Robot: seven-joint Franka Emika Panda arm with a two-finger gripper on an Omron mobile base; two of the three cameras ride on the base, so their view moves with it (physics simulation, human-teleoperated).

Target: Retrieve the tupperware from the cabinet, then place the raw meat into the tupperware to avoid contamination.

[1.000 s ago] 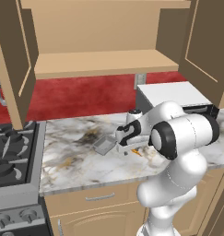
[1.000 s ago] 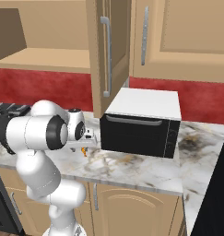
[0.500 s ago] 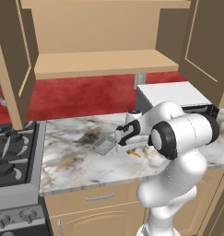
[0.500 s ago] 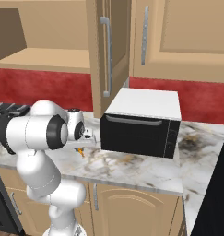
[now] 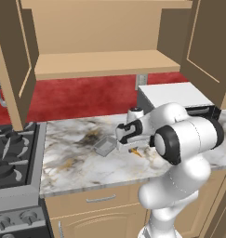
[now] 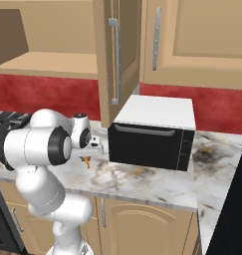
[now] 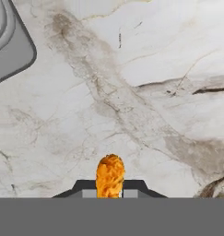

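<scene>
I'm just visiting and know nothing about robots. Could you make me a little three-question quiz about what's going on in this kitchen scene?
1. True or false: the tupperware sits on the cabinet shelf.
2. What is the pincer shut on?
A. a spoon
B. the raw meat
C. a cabinet handle
3. Fill in: right of the arm, on the counter, stands a black box appliance with a ____ top.

Key:
1. False: it rests on the counter, beside the pincer.
2. B
3. white
</scene>
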